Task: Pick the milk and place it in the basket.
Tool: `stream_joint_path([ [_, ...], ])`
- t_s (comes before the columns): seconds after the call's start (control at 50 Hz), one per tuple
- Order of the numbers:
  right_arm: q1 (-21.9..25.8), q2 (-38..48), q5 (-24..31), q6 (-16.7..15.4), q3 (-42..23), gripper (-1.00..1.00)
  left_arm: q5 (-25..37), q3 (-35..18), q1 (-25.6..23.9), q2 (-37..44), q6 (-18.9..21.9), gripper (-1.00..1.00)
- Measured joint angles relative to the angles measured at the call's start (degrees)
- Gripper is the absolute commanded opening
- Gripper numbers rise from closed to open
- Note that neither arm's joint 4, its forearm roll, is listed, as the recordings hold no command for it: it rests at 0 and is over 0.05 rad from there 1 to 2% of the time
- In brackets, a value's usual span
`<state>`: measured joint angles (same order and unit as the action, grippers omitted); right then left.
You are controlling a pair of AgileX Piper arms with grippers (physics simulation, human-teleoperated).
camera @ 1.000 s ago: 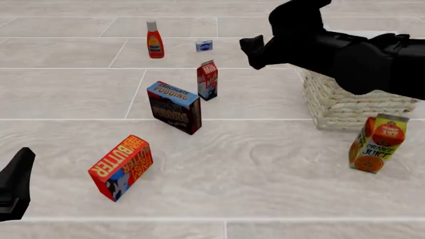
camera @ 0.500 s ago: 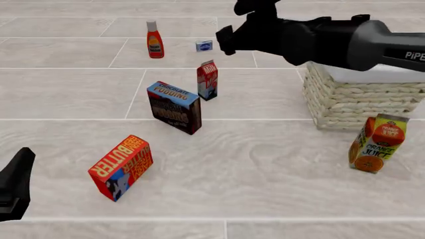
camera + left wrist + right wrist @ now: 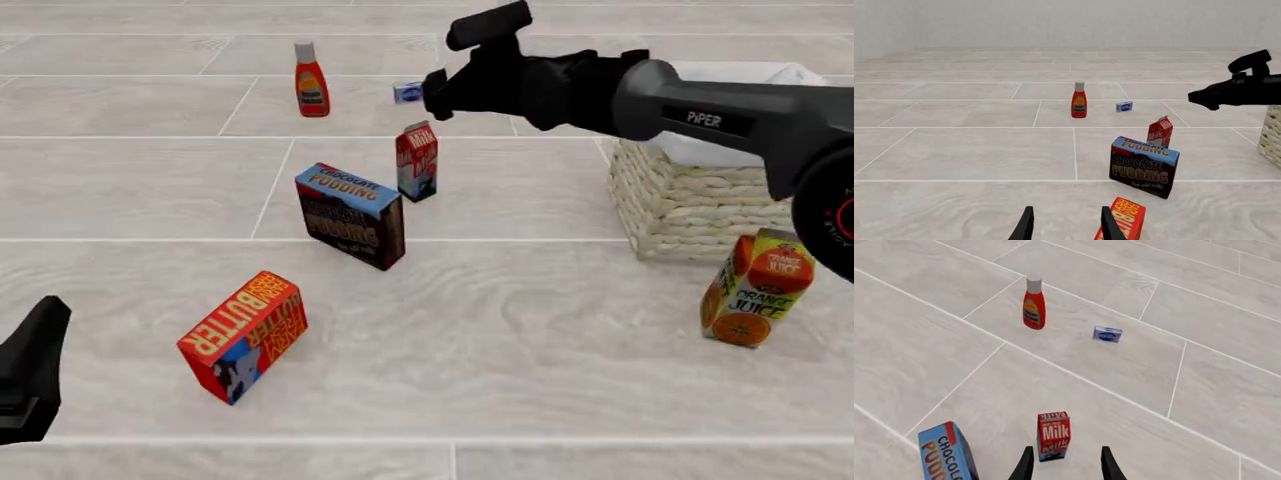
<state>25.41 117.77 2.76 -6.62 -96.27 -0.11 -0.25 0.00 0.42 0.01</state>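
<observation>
Since a second ago my right tool (image 3: 434, 88) has swung from above the pale wicker basket (image 3: 694, 205) toward the slim red milk carton (image 3: 416, 161). In its wrist view the fingers stand apart, milk (image 3: 1053, 435) upright just ahead, lined up for grasping.

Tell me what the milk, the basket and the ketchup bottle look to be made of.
Milk: printed paperboard, judging by the gable-top fold and flat matte panels.
Basket: pale woven wicker, its walls ribbed in rows, with a white lining, apparently cloth, over the rim.
Ketchup bottle: probably smooth plastic, red body with white cap; the render leaves this open.
</observation>
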Motion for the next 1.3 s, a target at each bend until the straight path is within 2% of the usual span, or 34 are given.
stream_joint_path([
  [0.44,0.8,8.9,3.3,1.5,-9.7,1.00,0.0,0.0,0.0,0.0,0.0,1.00],
  [1.3,0.8,28.4,12.1,4.5,-34.0,1.00,0.0,0.0,0.0,0.0,0.0,1.00],
])
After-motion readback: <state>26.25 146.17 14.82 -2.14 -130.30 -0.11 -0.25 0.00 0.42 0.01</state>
